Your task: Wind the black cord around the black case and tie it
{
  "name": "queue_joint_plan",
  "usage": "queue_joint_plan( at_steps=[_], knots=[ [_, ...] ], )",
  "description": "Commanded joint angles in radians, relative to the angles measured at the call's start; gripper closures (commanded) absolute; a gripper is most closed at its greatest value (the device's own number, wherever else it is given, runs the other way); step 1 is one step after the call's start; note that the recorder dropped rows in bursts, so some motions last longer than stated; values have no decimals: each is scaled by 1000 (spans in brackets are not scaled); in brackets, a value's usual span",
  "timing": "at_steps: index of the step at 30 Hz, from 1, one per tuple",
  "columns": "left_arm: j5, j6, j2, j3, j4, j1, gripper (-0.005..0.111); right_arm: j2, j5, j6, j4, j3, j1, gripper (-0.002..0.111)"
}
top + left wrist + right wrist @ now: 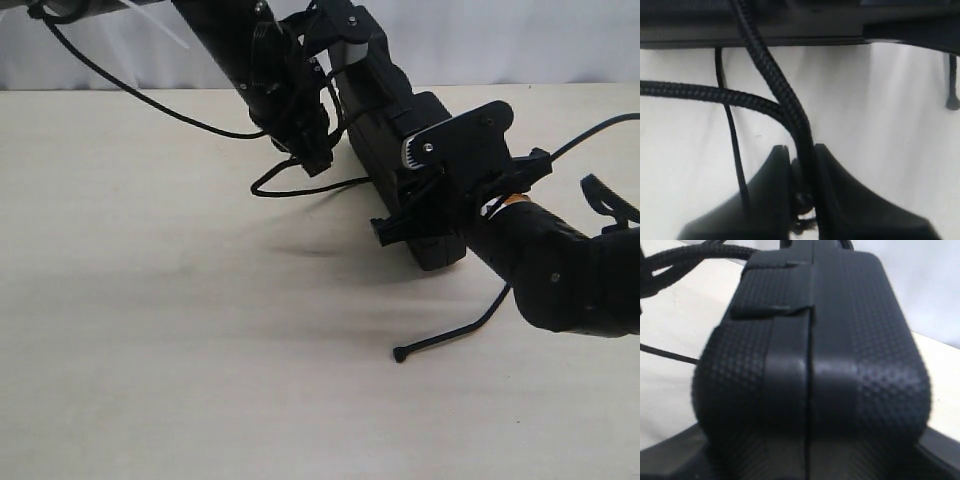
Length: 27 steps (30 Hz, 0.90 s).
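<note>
The black case (378, 150) stands on its narrow edge, slanting across the tabletop (180, 330). My right gripper (415, 222) is shut on its near end; in the right wrist view the case's textured end (810, 340) fills the picture, with the right gripper (807, 462) clamped on it. The black cord (785, 95) is braided, and two strands of it meet at my left gripper (802, 157), which is shut on them. From outside, the left gripper (315, 160) hangs beside the case's far end, with a cord loop (290, 188) below it. The cord's knobbed tip (400, 354) lies on the table.
A smooth thin robot cable (130, 95) sags from the upper left towards the left arm. The pale tabletop runs out to the left and the front. A white backdrop (520, 40) closes the far side.
</note>
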Motion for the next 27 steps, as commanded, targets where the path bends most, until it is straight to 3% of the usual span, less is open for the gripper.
queue_joint_plan(
  at_steps=[1, 6, 9, 13, 22, 24, 27],
  knots=[
    [-58, 245, -2, 0, 0, -2, 107, 10, 126, 6, 12, 10, -5, 104],
    [-71, 429, -2, 0, -13, -9, 107, 10, 126, 3, 12, 10, -5, 104],
    [-85, 546, -2, 0, 20, -20, 107, 10, 126, -101, 12, 10, -5, 104],
    [-162, 542, -2, 0, 130, -20, 107, 10, 134, -227, 12, 10, -5, 104],
    [-249, 444, -2, 0, 129, -20, 107, 10, 134, -241, 12, 10, -5, 103],
    [-237, 417, -2, 0, 126, -20, 107, 10, 134, -229, 12, 10, -5, 99],
    [-228, 386, -2, 0, 107, -20, 107, 10, 134, -158, 12, 10, -5, 83]
  ],
)
